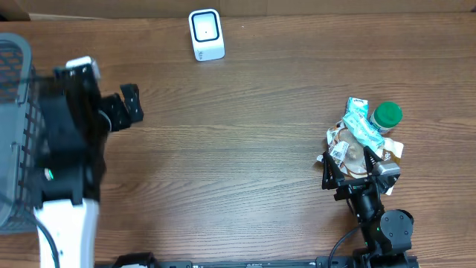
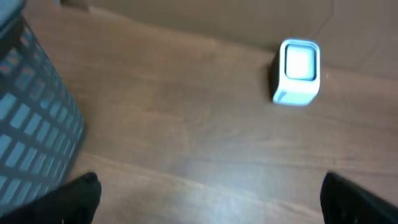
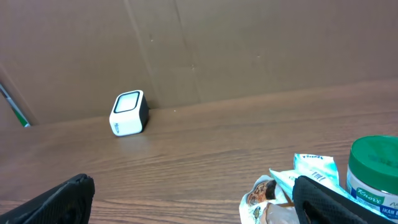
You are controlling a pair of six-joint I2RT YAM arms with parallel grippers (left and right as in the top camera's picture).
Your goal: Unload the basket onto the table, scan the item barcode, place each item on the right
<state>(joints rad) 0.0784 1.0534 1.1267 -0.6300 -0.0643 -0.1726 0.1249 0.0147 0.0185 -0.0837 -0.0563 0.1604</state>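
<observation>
Left claw [image 2: 210,198] and right claw [image 3: 194,202] gape empty; right wrist view, unlike left, shows the jar [image 3: 374,167].

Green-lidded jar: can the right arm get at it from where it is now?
Probably yes. The right gripper is open and close by, and the jar stands upright just beyond it. A blue-and-white packet lies right beside the jar on the near side, so coming from above looks safer.

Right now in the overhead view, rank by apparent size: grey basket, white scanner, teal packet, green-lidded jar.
1. grey basket, largest even though the frame edge crops it.
2. white scanner and teal packet: too alike to rank.
3. green-lidded jar, smallest; mostly its lid shows.
</observation>
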